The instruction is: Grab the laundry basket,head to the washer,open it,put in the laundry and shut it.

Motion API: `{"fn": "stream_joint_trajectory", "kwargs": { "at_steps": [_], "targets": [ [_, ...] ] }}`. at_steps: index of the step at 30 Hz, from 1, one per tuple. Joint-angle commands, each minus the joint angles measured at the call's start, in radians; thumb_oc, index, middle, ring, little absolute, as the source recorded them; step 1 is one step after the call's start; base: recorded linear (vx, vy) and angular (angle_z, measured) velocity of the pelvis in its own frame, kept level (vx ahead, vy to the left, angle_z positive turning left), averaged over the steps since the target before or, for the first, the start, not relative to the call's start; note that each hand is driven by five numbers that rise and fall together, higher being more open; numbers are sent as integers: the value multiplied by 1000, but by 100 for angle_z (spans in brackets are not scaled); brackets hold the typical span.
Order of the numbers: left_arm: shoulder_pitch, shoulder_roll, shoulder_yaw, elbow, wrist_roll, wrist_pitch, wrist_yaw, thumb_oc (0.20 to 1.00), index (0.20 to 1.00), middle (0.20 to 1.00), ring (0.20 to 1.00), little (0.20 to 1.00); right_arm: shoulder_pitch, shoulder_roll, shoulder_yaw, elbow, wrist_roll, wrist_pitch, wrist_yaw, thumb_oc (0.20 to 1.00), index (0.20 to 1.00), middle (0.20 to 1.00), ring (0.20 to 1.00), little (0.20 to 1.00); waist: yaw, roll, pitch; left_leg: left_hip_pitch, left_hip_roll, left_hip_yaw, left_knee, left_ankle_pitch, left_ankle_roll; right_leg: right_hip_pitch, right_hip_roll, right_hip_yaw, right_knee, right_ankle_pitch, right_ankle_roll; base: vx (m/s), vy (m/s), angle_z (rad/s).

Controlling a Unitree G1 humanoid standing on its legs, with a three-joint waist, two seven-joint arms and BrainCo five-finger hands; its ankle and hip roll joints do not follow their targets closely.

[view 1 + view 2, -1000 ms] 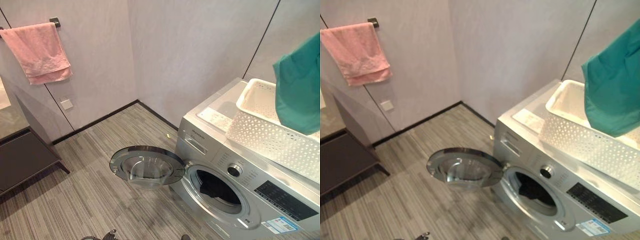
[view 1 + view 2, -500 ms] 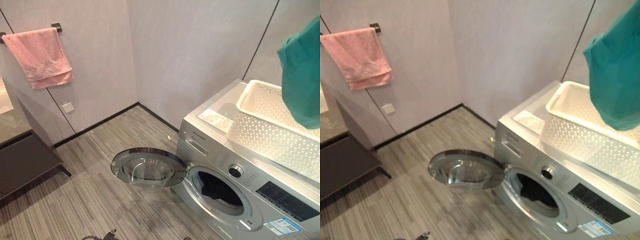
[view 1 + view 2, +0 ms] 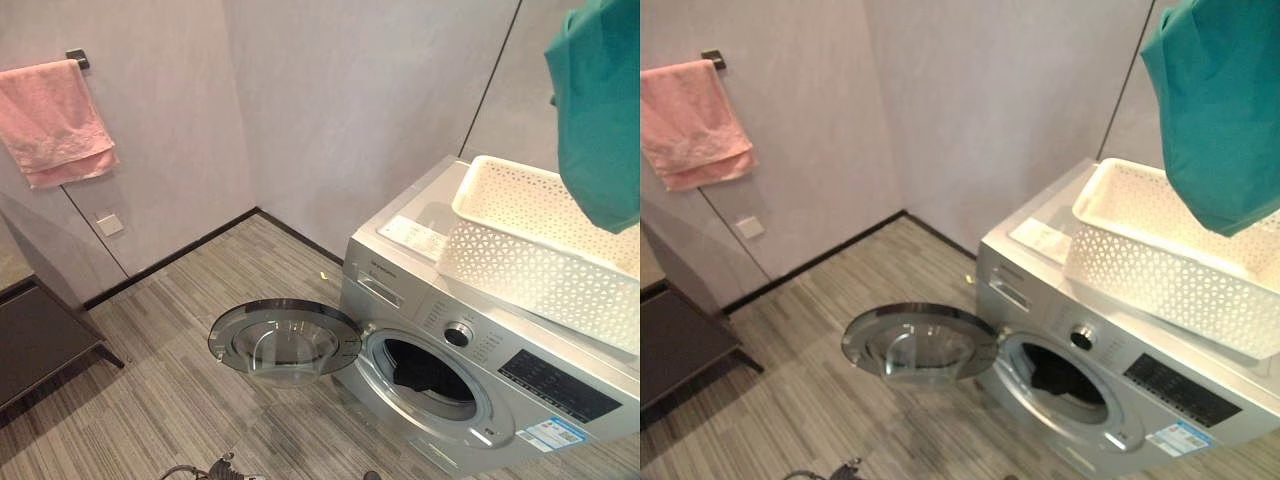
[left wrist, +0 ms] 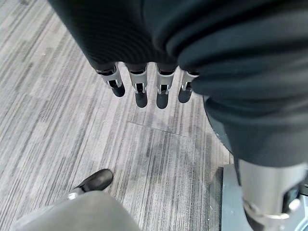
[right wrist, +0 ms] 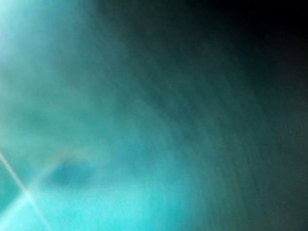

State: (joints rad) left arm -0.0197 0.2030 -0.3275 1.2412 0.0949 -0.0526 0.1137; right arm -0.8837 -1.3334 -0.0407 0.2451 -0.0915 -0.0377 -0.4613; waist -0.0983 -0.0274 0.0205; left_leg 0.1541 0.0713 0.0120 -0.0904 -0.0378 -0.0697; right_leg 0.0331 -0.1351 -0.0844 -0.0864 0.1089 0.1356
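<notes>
1. Teal garment [image 3: 1215,110]: hangs in the air above the white laundry basket [image 3: 520,250], its lower edge clear of the basket's rim. In my right wrist view the teal cloth lies right against the camera; my right hand's fingers are closed on it.
2. Laundry basket: rests on top of the washer [image 3: 400,260], towards its right end.
3. Washer door [image 3: 285,340]: swung fully open and standing upright; the drum opening [image 3: 430,372] shows a dark item already inside.
4. My left hand [image 4: 144,86]: hangs beside me over the grey floor [image 4: 72,96], fingers straight and relaxed, holding nothing.
5. Handling, as I judge it: the garment is light, soft and limp. It will drape and swing, so a bunched pinch near its top suits best, and trailing folds may snag on the door rim.
6. Pink towel [image 3: 52,118]: on a wall rail, well apart.
</notes>
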Motion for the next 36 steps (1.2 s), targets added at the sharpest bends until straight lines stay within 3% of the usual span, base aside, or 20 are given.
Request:
{"fn": "stream_joint_trajectory", "kwargs": {
  "at_steps": [1,4,5,6,8,9,14,18,19,20,21,22,23,24,28,32,33,34,36],
  "targets": [
    [-44,33,-38,71,31,-14,19,1000,1000,1000,1000,1000,-59,-48,-67,-7,32,-33,-46,200,200,200,200,200,20,-93,-43,-34,-63,-17,171,-185,71,-102,-118,1,187,-35,73,-30,135,-3],
    [-51,25,-53,76,47,-16,10,1000,1000,1000,1000,1000,-49,-78,-91,-60,23,-30,-46,200,200,200,200,200,-4,-93,-34,-34,-97,-2,180,-195,86,-118,-147,27,186,32,87,-96,208,-14],
    [-55,25,-62,70,52,-19,2,1000,1000,1000,1000,1000,-41,-95,-99,-94,6,-20,-46,200,200,200,200,200,-19,-92,-17,-37,-111,15,192,-201,98,-141,-166,50,187,102,93,-149,204,-25],
    [-56,28,-64,64,51,-19,-1,1000,1000,1000,1000,1000,-39,-104,-104,-99,9,-14,-47,200,200,200,200,200,-30,-88,-7,-40,-109,25,200,-200,103,-152,-167,49,190,101,88,-172,217,-30],
    [-61,34,-63,62,51,-15,-3,1000,1000,1000,1000,1000,-37,-114,-110,-107,10,-11,-44,200,200,200,200,200,-32,-82,2,-42,-106,42,205,-203,111,-161,-155,48,200,78,75,-106,125,-54],
    [-56,45,-53,55,49,-13,-5,1000,1000,1000,1000,1000,-29,-121,-116,-132,15,-16,-39,200,200,200,200,200,-34,-62,16,-47,-95,71,213,-205,124,-159,-120,20,240,-8,46,-157,127,-81],
    [-29,65,26,55,19,-4,8,1000,1000,1000,1000,1000,26,-76,-157,-208,-16,-30,-7,200,200,200,200,200,-12,-43,20,-87,-79,155,219,-166,153,-153,-55,-58,428,-149,-1,-177,66,-91],
    [-14,63,56,45,15,-5,13,1000,1000,1000,1000,1000,113,4,-215,-283,-42,-45,16,200,200,200,200,200,10,-40,6,-103,-76,204,201,-143,153,-125,-54,-97,452,-188,-11,-93,-22,-71],
    [-11,59,64,39,12,-7,15,1000,1000,1000,1000,1000,160,45,-240,-315,-47,-49,37,200,200,200,200,200,15,-39,0,-106,-77,217,198,-140,152,-110,-53,-105,441,-196,-10,-34,-75,-58],
    [-12,43,74,17,3,-15,14,1000,1000,1000,1000,1000,283,155,-285,-373,-58,-65,58,200,200,200,200,200,25,-40,-5,-107,-81,227,196,-143,152,-84,-47,-103,425,-210,-5,-33,-74,-54],
    [-10,48,71,16,3,-15,14,1000,1000,1000,1000,1000,299,162,-300,-383,-60,-63,60,200,200,200,200,200,27,-44,-7,-110,-80,229,196,-138,152,-85,-47,-104,420,-203,-7,-24,-145,-29],
    [-10,38,77,-48,-4,-36,28,1000,1000,1000,1000,1000,386,284,-305,-462,-78,-77,96,200,200,200,200,200,51,-52,-8,-119,-88,253,208,-149,148,-34,-61,-120,331,-214,3,-42,-101,-22],
    [-6,43,77,-52,-3,-35,28,1000,1000,1000,1000,1000,396,293,-314,-472,-81,-74,99,200,200,200,200,200,52,-57,-10,-122,-87,255,210,-143,148,-31,-60,-121,319,-204,2,-112,-252,-24],
    [1,44,92,-212,-62,-72,33,1000,1000,1000,1000,1000,549,482,-266,-558,-47,-104,172,200,200,200,200,200,79,-57,-4,-139,-72,281,217,-145,134,20,-68,-146,199,-191,16,-120,-204,-26],
    [21,88,65,-535,-125,-111,1,1000,1000,1000,1000,1000,781,676,-208,-692,4,-149,292,200,200,200,200,200,83,-55,5,-156,-54,266,204,-117,117,40,-58,-172,158,-181,9,-68,-114,-1],
    [41,199,45,-916,-93,-119,-55,1000,1000,1000,1000,1000,931,733,-123,-760,56,-168,407,200,200,200,200,200,77,-46,8,-154,-48,257,193,-114,109,55,-52,-186,135,-179,13,-25,-43,17],
    [47,202,47,-926,-93,-113,-57,1000,1000,1000,1000,1000,933,735,-124,-762,57,-167,409,200,200,200,200,200,76,-48,6,-156,-48,258,192,-108,109,53,-53,-186,133,-175,11,-14,-22,10],
    [23,234,42,-1063,-111,-80,-109,1000,1000,1000,1000,1000,983,748,-66,-784,85,-149,472,200,200,200,200,200,75,-40,9,-152,-46,257,188,-110,108,57,-53,-190,129,-179,11,-33,-22,4],
    [-30,248,16,-1142,-196,-39,-174,1000,1000,1000,1000,1000,998,758,-11,-795,126,-120,525,200,200,200,200,200,71,-32,10,-151,-46,254,180,-102,106,57,-53,-191,126,-177,10,-32,-13,3]
  ]
}}
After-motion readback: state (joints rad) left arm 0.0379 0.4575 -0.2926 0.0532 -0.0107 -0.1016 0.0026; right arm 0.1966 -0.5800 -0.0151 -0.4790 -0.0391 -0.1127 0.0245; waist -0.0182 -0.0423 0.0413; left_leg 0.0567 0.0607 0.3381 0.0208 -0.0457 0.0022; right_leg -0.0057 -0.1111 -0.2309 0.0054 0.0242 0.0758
